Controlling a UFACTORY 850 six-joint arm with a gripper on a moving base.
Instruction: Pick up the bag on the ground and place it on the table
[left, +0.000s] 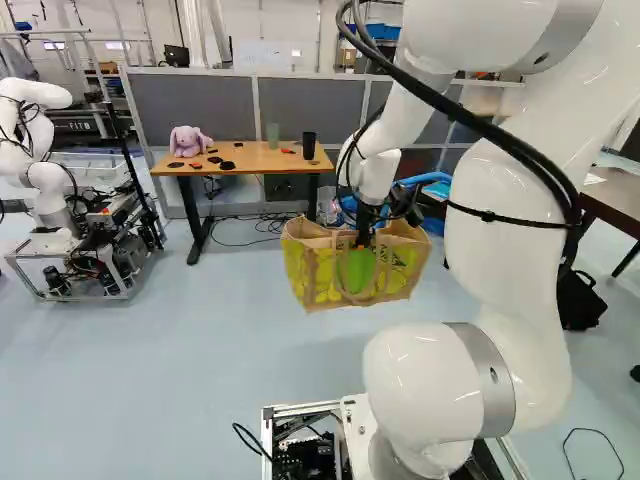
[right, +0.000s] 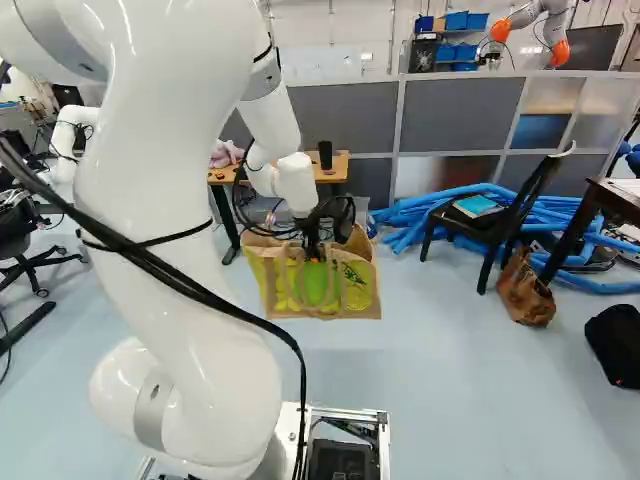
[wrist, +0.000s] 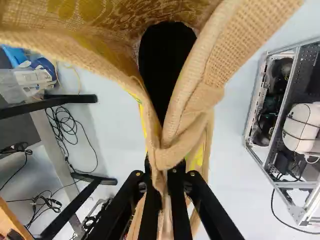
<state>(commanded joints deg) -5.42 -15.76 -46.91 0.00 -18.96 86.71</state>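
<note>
My gripper (right: 313, 254) has its fingers nearly together, pinching the bag (left: 403, 272) by a fold of its tan cloth.

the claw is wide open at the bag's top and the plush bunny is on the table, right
Not quite: the claw is shut on the bag, not open; the wrist view shows woven fabric pinched between its fingers. The plush bunny is on the table.
</note>
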